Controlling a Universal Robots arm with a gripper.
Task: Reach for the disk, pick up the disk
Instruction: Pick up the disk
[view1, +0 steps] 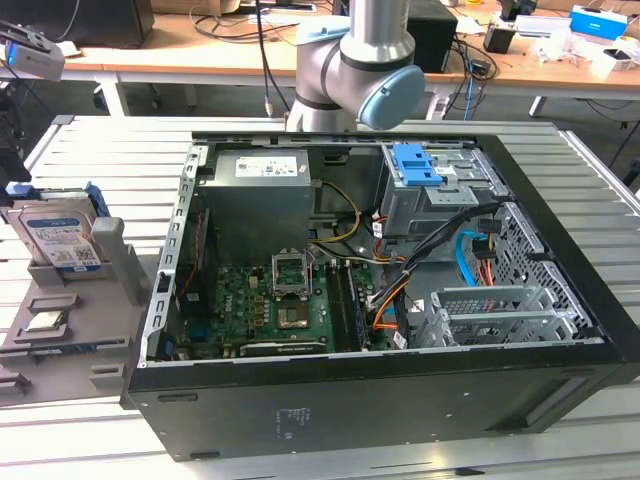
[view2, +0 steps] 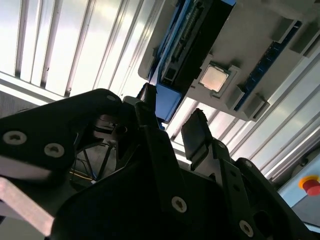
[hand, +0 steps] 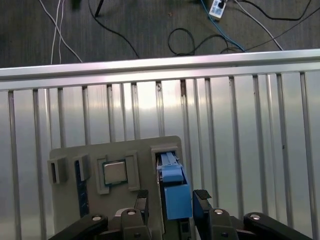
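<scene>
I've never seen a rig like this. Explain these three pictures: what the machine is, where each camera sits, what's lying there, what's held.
The machine is a robot arm by a slatted metal table. The exterior view comes from a camera off the arm. It shows an open computer case and, at the exterior view's left, a grey holder with the disk standing upright in it and a small square chip lying flat on it. Both wrist views come from cameras riding near the arm's gripper, looking at that holder. Its jaws stand open and hold nothing. In the first wrist view the disk's blue bracket appears between them.
</scene>
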